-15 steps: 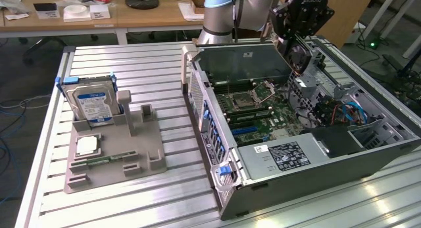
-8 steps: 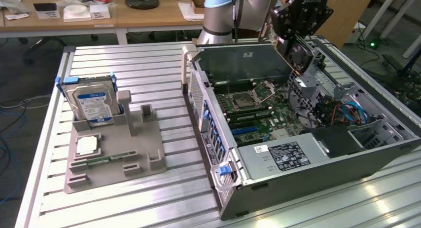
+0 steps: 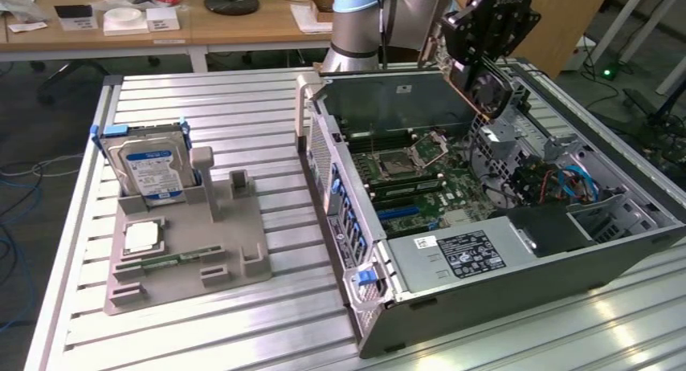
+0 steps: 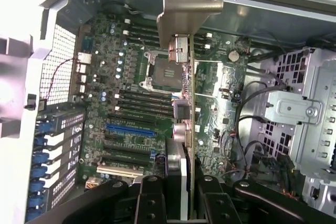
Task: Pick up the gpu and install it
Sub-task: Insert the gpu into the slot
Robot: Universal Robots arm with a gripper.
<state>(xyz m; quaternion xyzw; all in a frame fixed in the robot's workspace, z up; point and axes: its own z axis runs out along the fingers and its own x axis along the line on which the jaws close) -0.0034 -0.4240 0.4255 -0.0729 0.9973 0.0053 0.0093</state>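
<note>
My gripper (image 3: 479, 59) hangs above the far side of the open computer case (image 3: 356, 250) and is shut on the gpu (image 3: 484, 88), a dark card with a round fan that hangs tilted over the motherboard (image 3: 420, 172). In the wrist view the gpu (image 4: 190, 124) runs edge-on away from my gripper (image 4: 184, 195), with its metal bracket (image 4: 185, 4) at the far end. The black fingers (image 4: 151, 199) clamp the card from both sides. Below it lie the processor socket (image 4: 157, 69) and a blue expansion slot (image 4: 131, 129). The card is clear of the board.
A grey parts holder (image 3: 230, 226) on the slatted table at the exterior view's left carries a hard drive (image 3: 153, 169), a processor (image 3: 143, 237) and a memory stick (image 3: 172, 259). Inside the case sit a power supply (image 3: 461, 254), a drive cage (image 3: 536, 134) and cables (image 3: 573, 182).
</note>
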